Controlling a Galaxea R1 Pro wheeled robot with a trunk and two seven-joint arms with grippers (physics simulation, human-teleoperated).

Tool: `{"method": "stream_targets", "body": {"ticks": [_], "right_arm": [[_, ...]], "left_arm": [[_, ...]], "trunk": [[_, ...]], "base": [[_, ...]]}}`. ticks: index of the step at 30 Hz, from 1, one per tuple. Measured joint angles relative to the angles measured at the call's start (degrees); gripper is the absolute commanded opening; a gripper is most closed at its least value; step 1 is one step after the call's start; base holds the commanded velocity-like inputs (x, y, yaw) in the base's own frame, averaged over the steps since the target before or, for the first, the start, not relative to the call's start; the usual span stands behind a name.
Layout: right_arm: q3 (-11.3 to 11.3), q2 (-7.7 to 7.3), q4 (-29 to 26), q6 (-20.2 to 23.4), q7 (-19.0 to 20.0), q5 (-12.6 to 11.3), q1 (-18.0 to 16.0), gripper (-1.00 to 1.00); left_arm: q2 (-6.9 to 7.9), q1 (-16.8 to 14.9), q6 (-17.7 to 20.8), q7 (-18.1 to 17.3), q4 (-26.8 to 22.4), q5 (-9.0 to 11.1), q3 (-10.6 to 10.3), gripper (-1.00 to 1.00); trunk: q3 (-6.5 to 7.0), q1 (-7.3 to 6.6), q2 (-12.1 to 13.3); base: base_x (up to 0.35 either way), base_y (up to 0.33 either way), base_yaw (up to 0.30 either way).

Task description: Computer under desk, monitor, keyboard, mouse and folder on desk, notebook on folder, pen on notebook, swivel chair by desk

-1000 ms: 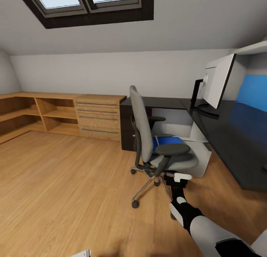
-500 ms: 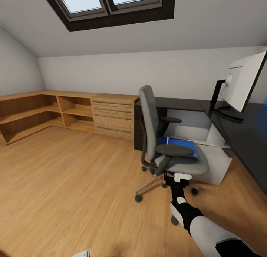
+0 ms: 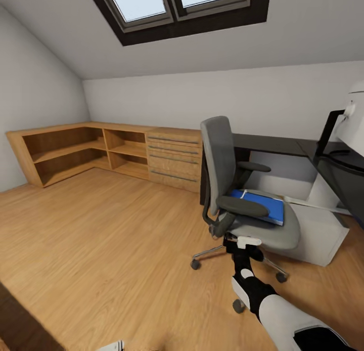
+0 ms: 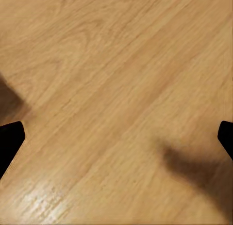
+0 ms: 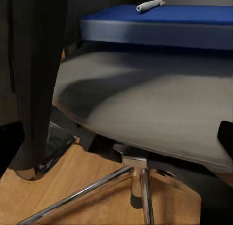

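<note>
The grey swivel chair (image 3: pixel 222 164) stands on the wooden floor beside the black-topped desk (image 3: pixel 273 142). On its seat lies the blue folder (image 3: pixel 265 205) (image 5: pixel 160 16), and the pale pen (image 3: pixel 243 193) (image 5: pixel 148 5) rests on the folder. A white-backed edge of the monitor (image 3: pixel 354 121) shows at the far right on the desk. My right gripper (image 3: pixel 242 238) (image 5: pixel 116 142) is open, level with the seat's front edge and just short of it. My left gripper (image 4: pixel 116 137) hangs open over bare floor. The computer, keyboard, mouse and notebook are out of view.
Low wooden shelving (image 3: pixel 65 151) with a drawer block (image 3: pixel 174 159) runs along the far wall and left corner. A white pedestal (image 3: pixel 323 232) stands under the desk behind the chair. The chair's chrome base (image 5: pixel 138 179) spreads on the floor. A skylight (image 3: pixel 177 2) is overhead.
The whole view has swung left, so the chair and desk sit further right in the picture and the monitor is nearly cut off. My right arm holds the same pose.
</note>
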Motion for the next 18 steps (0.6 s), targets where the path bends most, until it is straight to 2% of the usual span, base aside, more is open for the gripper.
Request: {"method": "stream_targets", "body": {"ticks": [18], "right_arm": [[-0.5, -0.04, 0.0, -0.1, -0.1, -0.3, 0.0, 1.00]], "left_arm": [[-0.01, 0.0, -0.7, 0.0, 0.0, 0.0, 0.0, 1.00]], "trunk": [[0.00, 0.00, 0.0]], "base": [[0.000, 0.000, 0.259]]}}
